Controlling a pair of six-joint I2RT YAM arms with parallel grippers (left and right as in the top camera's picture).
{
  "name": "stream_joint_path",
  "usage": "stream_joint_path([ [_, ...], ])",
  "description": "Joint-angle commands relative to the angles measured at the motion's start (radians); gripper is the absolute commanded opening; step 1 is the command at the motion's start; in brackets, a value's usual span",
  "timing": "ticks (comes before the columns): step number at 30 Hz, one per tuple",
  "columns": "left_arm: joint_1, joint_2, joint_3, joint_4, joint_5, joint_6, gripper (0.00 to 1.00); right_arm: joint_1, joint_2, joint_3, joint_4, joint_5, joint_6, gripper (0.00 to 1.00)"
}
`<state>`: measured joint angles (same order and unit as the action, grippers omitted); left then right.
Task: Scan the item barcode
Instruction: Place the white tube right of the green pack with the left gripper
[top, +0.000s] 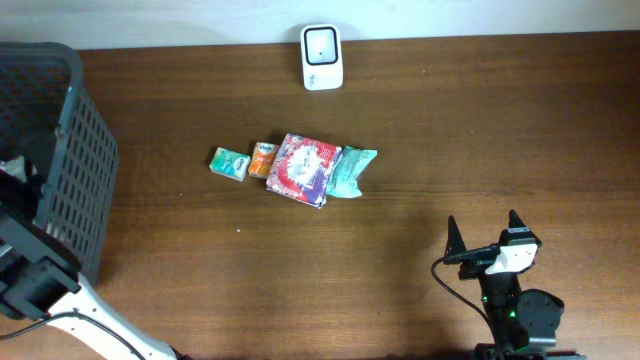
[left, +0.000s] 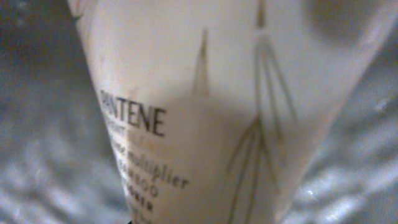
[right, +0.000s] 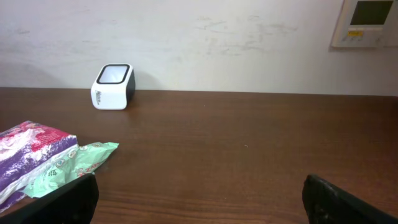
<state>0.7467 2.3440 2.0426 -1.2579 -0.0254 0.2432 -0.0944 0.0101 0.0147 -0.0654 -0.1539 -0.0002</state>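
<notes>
Tube: cream-white soft plastic Pantene tube (left: 205, 93), pressed up against the left wrist lens, narrowing toward 6 o'clock, brand print facing out; no barcode in sight.
Whereabouts: apparently down inside the dark grey plastic mesh basket (top: 85, 150) at 9 o'clock on the brown wooden table (top: 420, 140), judging by the grey blur behind it.
Left gripper: sunk in the basket at the end of the left arm (top: 30, 245); fingers clenched on the tube.
Handling: judged light, squashy and glossy, hence slippery; best pinched across a firm end, not the yielding middle, with the barcode panel left uncovered.
Right gripper (top: 483, 216): parked at 5 o'clock, spread wide, grasping nothing.
Mid-table: row of small green box (top: 229, 163), orange packet (top: 262, 159), red-and-purple packet (top: 303, 169) and mint-green pouch (top: 351, 171), lying side by side and touching.
Scanner: white upright barcode scanner with a dark window (top: 322, 57), at 12 o'clock against the wall, well apart from the basket.
</notes>
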Motion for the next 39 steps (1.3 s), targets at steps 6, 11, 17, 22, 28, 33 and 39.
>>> stream_joint_path([
  [6, 0.002, -0.004, 0.666, -0.215, 0.471, -0.149, 0.02, 0.009, -0.006, -0.009, -0.001, 0.008, 0.005, 0.99],
  [11, -0.001, -0.023, 0.977, -0.243, 0.800, -0.163, 0.01, 0.009, -0.006, -0.009, -0.001, 0.008, 0.005, 0.99],
  [17, -0.001, -0.159, 1.096, -0.188, 1.055, -0.206, 0.02, 0.009, -0.006, -0.009, -0.001, 0.008, 0.005, 0.99],
  [22, -0.126, -0.241, 1.096, -0.267, 1.241, -0.206, 0.00, 0.009, -0.006, -0.009, -0.001, 0.008, 0.005, 0.99],
  [28, -0.560, -0.218, 1.066, -0.376, 0.885, -0.190, 0.00, 0.009, -0.006, -0.009, -0.001, 0.008, 0.005, 0.99],
  [33, -0.933, -0.132, 0.993, -0.365, 0.633, -0.191, 0.00, 0.009, -0.006, -0.009, -0.001, 0.008, 0.005, 0.99],
  [39, -1.220, 0.103, 0.882, -0.183, 0.601, -0.259, 0.00, 0.009, -0.006, -0.009, -0.001, 0.008, 0.005, 0.99],
])
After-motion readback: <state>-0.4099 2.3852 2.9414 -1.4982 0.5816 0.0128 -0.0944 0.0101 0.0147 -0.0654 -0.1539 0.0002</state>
